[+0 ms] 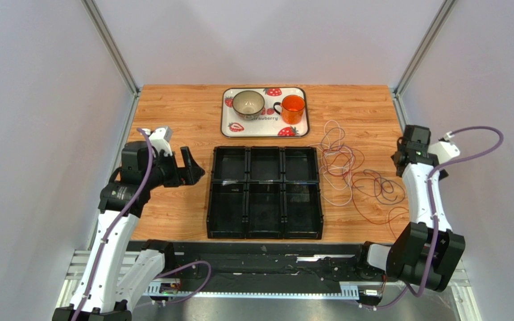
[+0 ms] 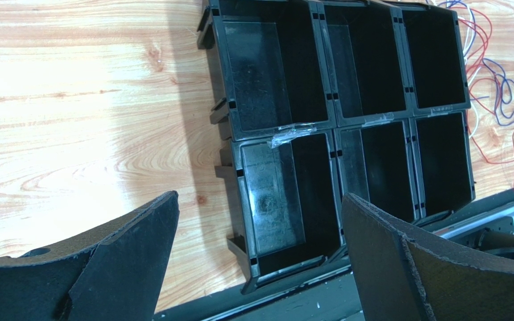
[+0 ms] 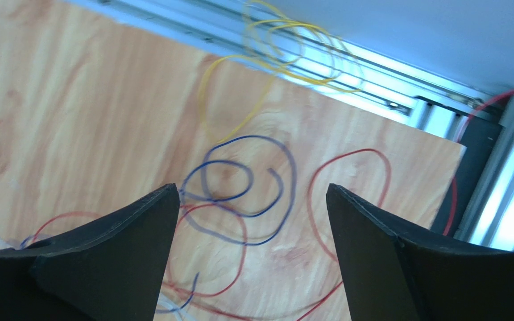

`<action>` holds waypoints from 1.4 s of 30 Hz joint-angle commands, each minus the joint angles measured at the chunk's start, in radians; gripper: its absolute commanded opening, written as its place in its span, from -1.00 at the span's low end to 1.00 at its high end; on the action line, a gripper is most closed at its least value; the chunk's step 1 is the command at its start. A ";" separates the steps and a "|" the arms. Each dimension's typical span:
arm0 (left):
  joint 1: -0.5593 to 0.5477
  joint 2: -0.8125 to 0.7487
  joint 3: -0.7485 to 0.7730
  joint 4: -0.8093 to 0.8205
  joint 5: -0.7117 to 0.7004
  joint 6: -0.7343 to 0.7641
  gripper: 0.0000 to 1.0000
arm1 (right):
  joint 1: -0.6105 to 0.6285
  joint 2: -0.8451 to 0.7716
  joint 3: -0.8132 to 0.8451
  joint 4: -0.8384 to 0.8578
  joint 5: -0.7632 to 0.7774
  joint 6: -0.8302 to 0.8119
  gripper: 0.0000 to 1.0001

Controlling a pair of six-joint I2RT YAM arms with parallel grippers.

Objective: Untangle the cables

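cables (image 1: 339, 164) right of frame, below my right gripper (image 3: 251, 195) | jaws apart, empty | left gripper (image 2: 260, 199) wide, far left

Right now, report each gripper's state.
Left gripper: open, holding nothing.
Right gripper: open, holding nothing, above the cables.

Left pincer (image 2: 260, 200) spread wide, facing inward — right pincer (image 3: 251, 190) jaws apart, tilted downward.

Wooden table (image 1: 172, 207), seemingly pale grey walls (image 1: 38, 80)
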 commanded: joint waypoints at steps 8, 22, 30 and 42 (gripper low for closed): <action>-0.014 -0.003 -0.003 0.024 0.023 0.016 0.99 | -0.175 0.145 -0.014 0.077 -0.164 0.053 0.70; -0.017 0.015 -0.004 0.021 0.006 0.011 0.98 | -0.175 0.378 0.073 0.161 -0.192 0.115 0.51; -0.017 0.026 -0.004 0.021 0.006 0.010 0.98 | -0.170 0.312 0.050 0.184 -0.150 0.124 0.42; -0.017 0.026 -0.006 0.022 0.006 0.011 0.98 | -0.168 0.426 0.082 0.183 -0.126 0.113 -0.71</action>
